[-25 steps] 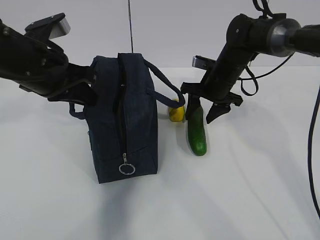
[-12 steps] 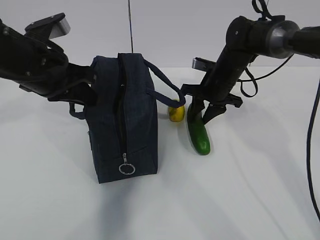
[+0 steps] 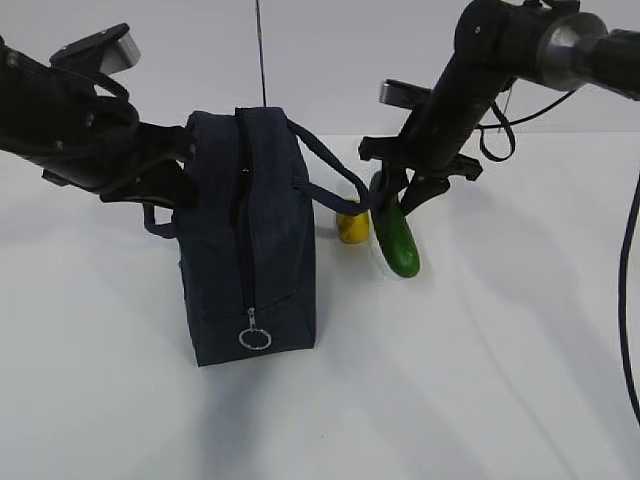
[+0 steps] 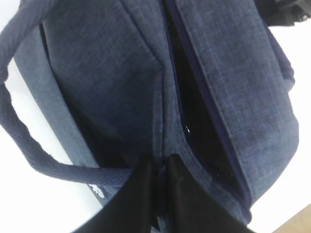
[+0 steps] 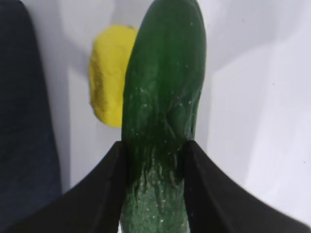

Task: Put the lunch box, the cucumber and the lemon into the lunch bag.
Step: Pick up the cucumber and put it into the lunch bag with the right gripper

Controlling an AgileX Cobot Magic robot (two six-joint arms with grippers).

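The right gripper [image 3: 398, 192] has its fingers [image 5: 99, 194] clamped on either side of the cucumber [image 3: 395, 235], which hangs tilted from them with its lower end just above the white surface [image 3: 480, 380]; whether that end touches the surface cannot be told. In the right wrist view the dark green cucumber runs straight out from between the two black fingers, and the yellow lemon [image 5: 109, 87] lies just beyond them on the left, close beside the cucumber. The lemon rests on the surface between the cucumber and the navy lunch bag [image 3: 250, 250]. One loop handle [image 3: 330, 170] of the bag reaches across toward the right fingers. The bag stands upright, its zipper ring pull [image 3: 254, 338] hanging low on the near end and the top opening [image 4: 194, 116] gaping dark. The left gripper [image 4: 160, 170] has its fingers [image 4: 136, 194] pinched together on the fabric edge of the bag beside that opening, holding the left side near its top. The lunch box does not show in any view.
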